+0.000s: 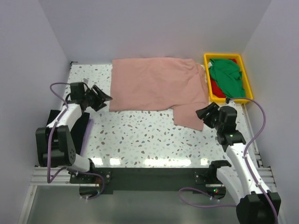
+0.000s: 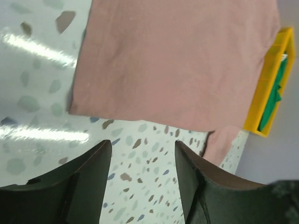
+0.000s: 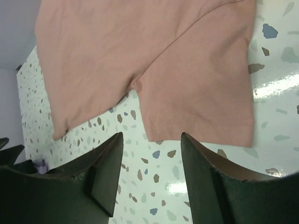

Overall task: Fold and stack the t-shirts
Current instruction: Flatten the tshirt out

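Pink t-shirt (image 1: 156, 84) just beyond right tool (image 1: 203, 113)

Yellow tray (image 1: 223, 55) on speckled table (image 1: 140, 135)

T-shirts 5: pink (image 1: 156, 84), green (image 1: 227, 77), red (image 1: 215, 87) (seemingly one, mostly buried), black, purple; yellow tray (image 1: 246, 79) 1.

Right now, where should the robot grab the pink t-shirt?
Probably the sleeve hem, coming from the near right side with the right end effector. The pink t-shirt lies flat, and that sleeve sticks out toward it, leaving a free edge to pinch.
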`<state>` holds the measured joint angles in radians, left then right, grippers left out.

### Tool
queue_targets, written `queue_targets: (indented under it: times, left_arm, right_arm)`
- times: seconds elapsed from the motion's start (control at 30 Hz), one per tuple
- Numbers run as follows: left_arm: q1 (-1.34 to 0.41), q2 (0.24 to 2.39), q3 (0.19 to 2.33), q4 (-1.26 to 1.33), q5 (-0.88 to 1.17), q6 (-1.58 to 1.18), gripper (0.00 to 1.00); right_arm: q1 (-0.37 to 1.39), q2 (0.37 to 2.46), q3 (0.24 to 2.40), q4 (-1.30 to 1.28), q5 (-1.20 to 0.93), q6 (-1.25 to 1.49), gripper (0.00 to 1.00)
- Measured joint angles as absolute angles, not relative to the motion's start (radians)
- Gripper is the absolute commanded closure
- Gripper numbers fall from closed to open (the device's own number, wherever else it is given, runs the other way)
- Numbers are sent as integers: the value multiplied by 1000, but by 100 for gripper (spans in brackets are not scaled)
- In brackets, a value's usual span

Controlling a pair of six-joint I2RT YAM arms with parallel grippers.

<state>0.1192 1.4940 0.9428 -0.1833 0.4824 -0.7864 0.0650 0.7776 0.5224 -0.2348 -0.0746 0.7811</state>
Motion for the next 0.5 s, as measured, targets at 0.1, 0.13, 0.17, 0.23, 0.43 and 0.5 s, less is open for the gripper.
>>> queue_targets:
  times: [0.1, 0.13, 0.17, 0.23, 0.43, 0.5]
  left_arm:
    - [115, 1439, 868, -220, 410, -765, 38]
    - [114, 1414, 847, -221, 382, -762, 38]
    - [113, 1392, 832, -224, 356, -762, 39]
    - [100, 1359, 807, -224, 294, -762, 43]
    - [32, 1415, 792, -226, 134, -766, 51]
    - [9, 1478, 807, -227, 98, -768, 51]
  right_arm:
    - [65, 780, 535, -234, -71, 757, 43]
    - [65, 789, 546, -234, -70, 745, 43]
    - [65, 799, 558, -234, -69, 737, 43]
    - [65, 836, 591, -232, -64, 720, 43]
    - [65, 1032, 710, -205, -39, 679, 43]
    - [65, 1087, 739, -205, -17, 664, 43]
